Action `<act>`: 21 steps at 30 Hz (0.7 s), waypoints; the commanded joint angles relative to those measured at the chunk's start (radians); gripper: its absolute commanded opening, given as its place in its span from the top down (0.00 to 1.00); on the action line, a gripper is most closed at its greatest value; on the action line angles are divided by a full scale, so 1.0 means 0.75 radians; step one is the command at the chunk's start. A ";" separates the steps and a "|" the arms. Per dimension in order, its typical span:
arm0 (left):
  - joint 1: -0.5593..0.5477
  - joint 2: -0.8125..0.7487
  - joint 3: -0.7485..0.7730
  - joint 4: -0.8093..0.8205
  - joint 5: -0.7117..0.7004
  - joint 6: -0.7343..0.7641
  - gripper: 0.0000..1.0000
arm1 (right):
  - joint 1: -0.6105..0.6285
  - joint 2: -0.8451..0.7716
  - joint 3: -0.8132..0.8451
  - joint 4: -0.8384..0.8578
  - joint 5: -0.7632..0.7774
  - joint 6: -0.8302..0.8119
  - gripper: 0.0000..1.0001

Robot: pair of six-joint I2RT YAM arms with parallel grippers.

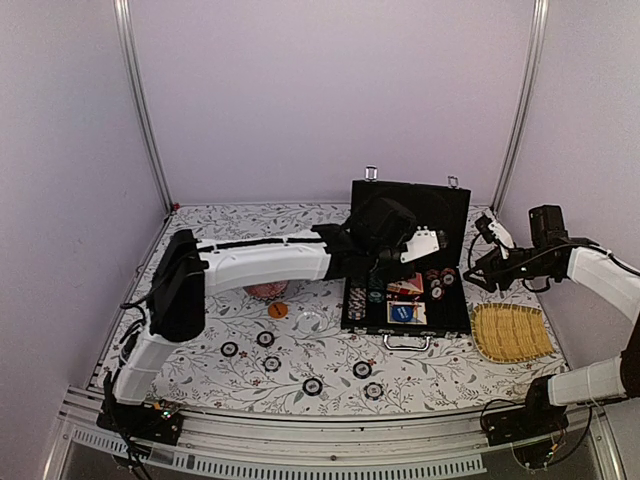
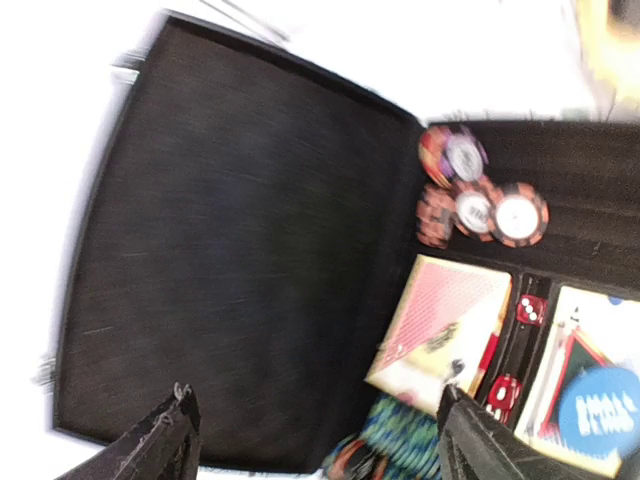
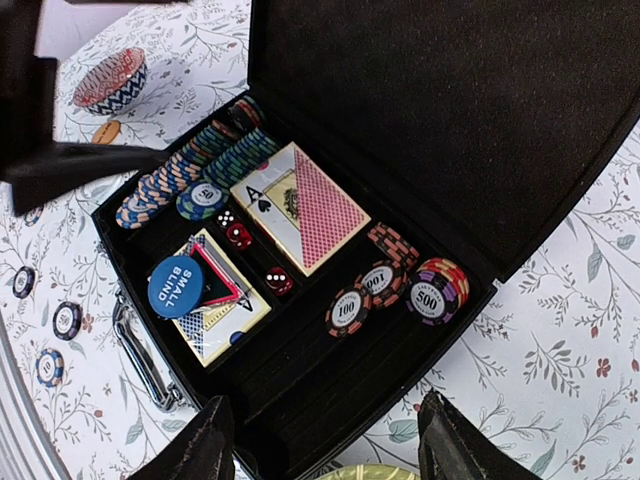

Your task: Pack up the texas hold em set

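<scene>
The black briefcase (image 1: 455,318) lies open at centre right with its lid (image 1: 432,208) upright. Inside are a red-pink card deck (image 3: 300,205), rows of poker chips (image 3: 190,165), a few chips (image 3: 400,290) along the right slot, red dice (image 3: 238,236) and a blue disc (image 3: 175,287). My left gripper (image 1: 378,272) hovers open over the case's left side, nothing between its fingers (image 2: 165,440). To the right of the case my right gripper (image 1: 480,266) is open and empty, its fingers (image 3: 200,445) by the case's right edge. Several black-and-white chips (image 1: 265,339) and an orange disc (image 1: 278,310) lie on the tablecloth.
A pink patterned bowl (image 1: 268,291) sits left of the case, partly under my left arm. A yellow woven tray (image 1: 511,332) lies right of the case below my right gripper. The silver handle (image 1: 405,342) faces the near edge. Metal frame posts (image 1: 140,100) stand at the back corners.
</scene>
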 commanded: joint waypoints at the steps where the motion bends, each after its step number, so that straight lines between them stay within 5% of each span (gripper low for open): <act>1: -0.004 -0.335 -0.193 0.005 0.026 -0.165 0.17 | 0.025 0.047 0.167 -0.106 -0.045 -0.034 0.37; 12: 0.041 -1.044 -1.009 -0.115 -0.059 -0.761 0.17 | 0.419 0.509 0.602 -0.222 0.222 -0.068 0.40; 21: 0.080 -1.408 -1.342 -0.213 -0.201 -1.094 0.17 | 0.565 0.969 0.980 -0.289 0.298 0.042 0.41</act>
